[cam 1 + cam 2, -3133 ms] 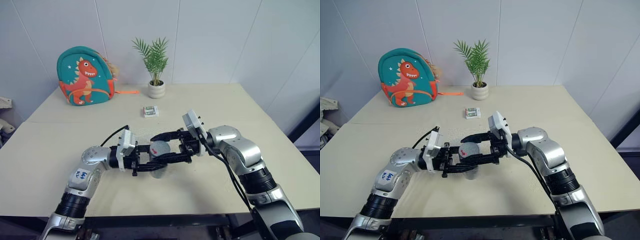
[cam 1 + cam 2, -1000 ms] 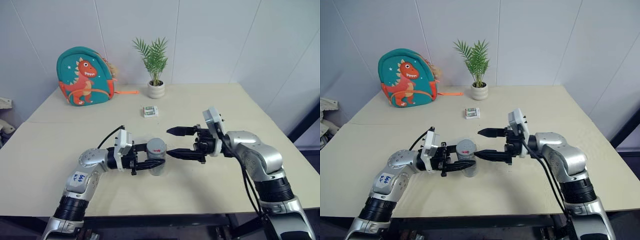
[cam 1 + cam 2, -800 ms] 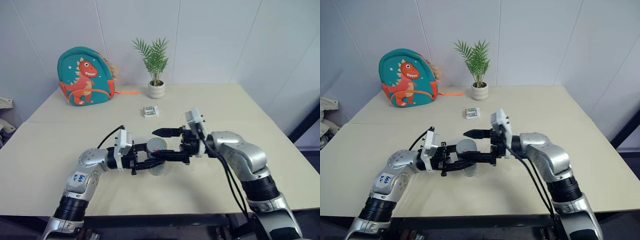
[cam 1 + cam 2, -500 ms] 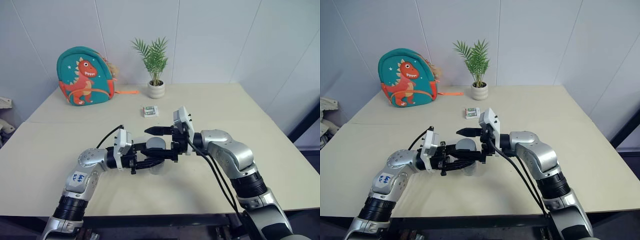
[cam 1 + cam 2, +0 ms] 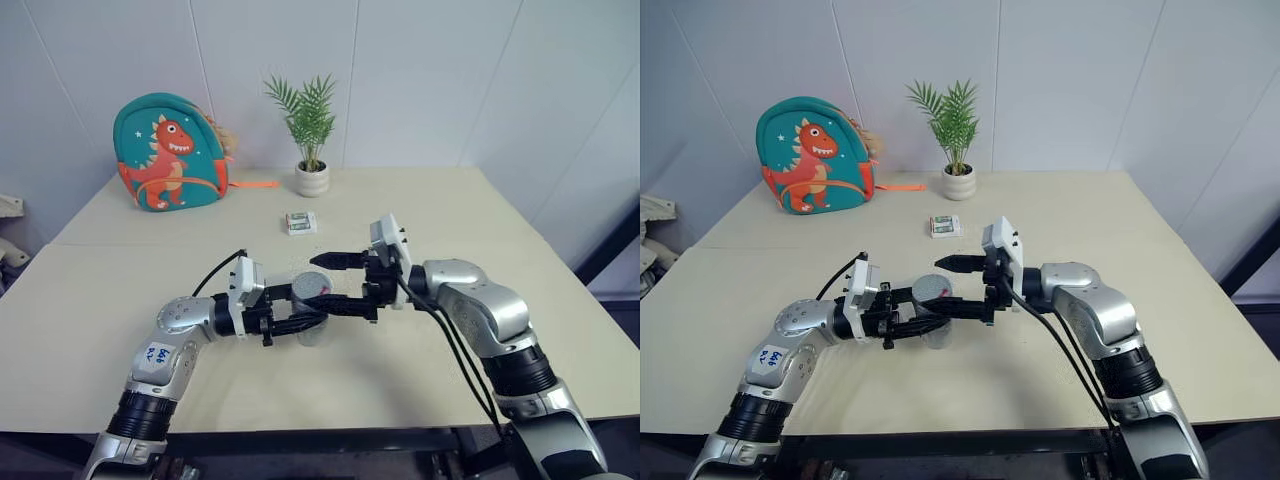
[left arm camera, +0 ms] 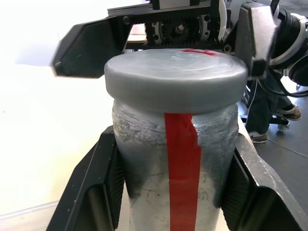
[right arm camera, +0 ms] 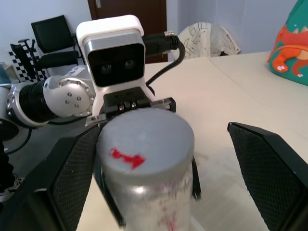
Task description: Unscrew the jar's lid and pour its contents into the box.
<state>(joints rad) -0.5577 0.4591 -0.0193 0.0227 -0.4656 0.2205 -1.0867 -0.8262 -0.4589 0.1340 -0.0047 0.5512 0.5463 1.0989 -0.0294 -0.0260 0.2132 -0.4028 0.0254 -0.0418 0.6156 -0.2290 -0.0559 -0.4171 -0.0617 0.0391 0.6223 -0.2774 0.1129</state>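
We see left claw [image 5: 305, 318] clamped on jar [image 6: 175, 178] | lid [image 6: 175, 79] on | right claw [image 5: 328, 283] wide, fingers either side of lid, above worktop [image 5: 400, 220]

Two arms of brushed silver-grey metal with rounded shells and black ribbed bands at the joints; white sticker with blue handwriting on the left forearm. White box-shaped camera housings at both wrists, the left one silver-faced with two dark lenses, each trailing a black cable along the arm. Left gripper [image 5: 305, 318] and right gripper [image 5: 325, 282] each of two long, flat, matt-black tapered fingers on black mounts with exposed gear teeth; small round screws dotted over the silver wrist knuckle.
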